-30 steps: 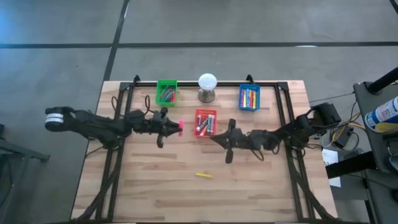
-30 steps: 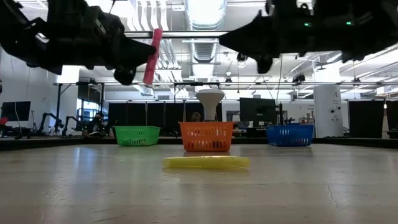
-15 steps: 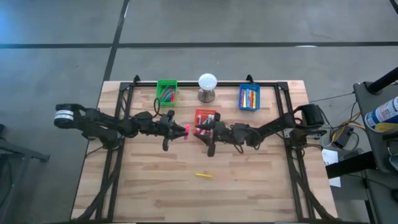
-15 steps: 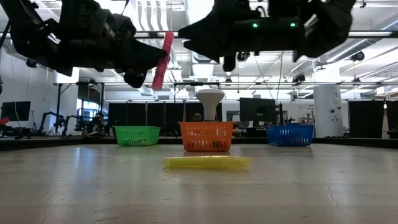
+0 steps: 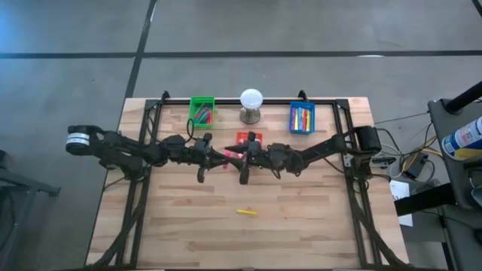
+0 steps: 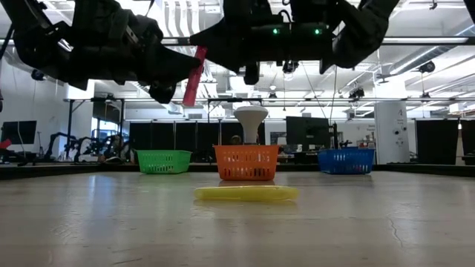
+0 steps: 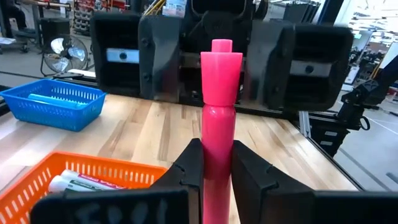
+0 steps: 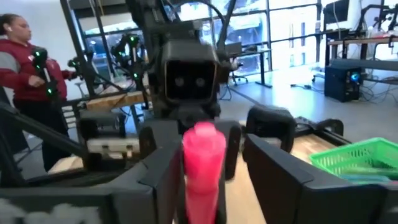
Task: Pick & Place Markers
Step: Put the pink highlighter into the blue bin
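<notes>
Left gripper (image 5: 219, 154) clamped on pink marker (image 5: 227, 155); right gripper (image 5: 239, 156) jaws apart around its tip. At 12 o'clock: green bin (image 5: 201, 112), red bin (image 5: 247, 138), blue bin (image 5: 301, 118), all w/ markers. Yellow marker (image 5: 246, 212) loose at 6.

readable text: none, honestly
markers in the orange bin (image 7: 81, 180): some dark print on a white barrel, too blurry to make out
left gripper (image 7: 211, 168) housing: faint scrawl along the edge below the pink marker (image 7: 219, 118), can't read it
blue bin (image 7: 53, 102): no label showing
</notes>
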Robot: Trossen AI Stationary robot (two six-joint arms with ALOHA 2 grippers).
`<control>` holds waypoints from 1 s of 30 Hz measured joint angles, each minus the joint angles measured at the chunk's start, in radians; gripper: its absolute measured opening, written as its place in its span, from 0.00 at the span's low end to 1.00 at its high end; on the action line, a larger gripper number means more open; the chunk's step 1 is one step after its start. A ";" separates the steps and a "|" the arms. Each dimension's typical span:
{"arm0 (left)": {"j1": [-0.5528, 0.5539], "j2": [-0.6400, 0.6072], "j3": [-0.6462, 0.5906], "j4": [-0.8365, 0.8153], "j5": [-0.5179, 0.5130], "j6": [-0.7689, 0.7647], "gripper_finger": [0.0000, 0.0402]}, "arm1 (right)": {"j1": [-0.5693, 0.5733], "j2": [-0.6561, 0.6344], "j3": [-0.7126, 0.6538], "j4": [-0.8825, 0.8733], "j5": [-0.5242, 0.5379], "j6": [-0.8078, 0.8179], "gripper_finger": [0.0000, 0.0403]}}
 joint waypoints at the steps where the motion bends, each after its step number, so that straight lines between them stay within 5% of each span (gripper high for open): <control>1: 0.000 0.000 0.000 -0.001 0.000 0.000 0.11 | 0.000 0.001 0.005 0.003 0.000 -0.001 0.40; 8: 0.000 -0.001 0.000 -0.003 -0.021 -0.030 0.15 | 0.000 -0.014 -0.004 0.001 -0.004 -0.003 0.12; 15: 0.003 -0.015 -0.002 -0.035 -0.083 -0.047 0.28 | -0.010 -0.119 -0.019 -0.168 -0.001 -0.015 0.11; 19: 0.008 -0.058 -0.004 -0.096 -0.093 -0.022 0.29 | -0.017 -0.263 -0.019 -0.419 0.059 -0.027 0.11; 24: 0.009 -0.116 -0.011 -0.163 -0.117 0.000 0.29 | -0.036 -0.459 -0.019 -0.834 0.289 0.018 0.11; 30: 0.009 -0.157 -0.030 -0.163 -0.119 0.014 0.30 | -0.223 -0.617 -0.019 -1.354 0.526 0.232 0.11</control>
